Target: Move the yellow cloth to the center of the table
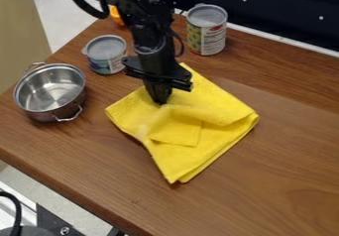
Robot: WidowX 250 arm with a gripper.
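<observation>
The black gripper [160, 100] points down onto the upper left part of the yellow cloth [208, 112], left of the middle of the view. Its fingers are close together and shut on the fabric, with a raised fold beginning right at the tips. The cloth lies folded and rumpled on the wooden table [285, 180], one corner toward the bottom of the view and another toward the right. Its top corner lies partly behind the gripper.
A metal pot [51, 90] stands at the left edge of the table. One short can [106, 54] is left of the arm, and a taller can [206, 30] is behind it to the right. Part of an orange object [116, 15] shows behind the arm.
</observation>
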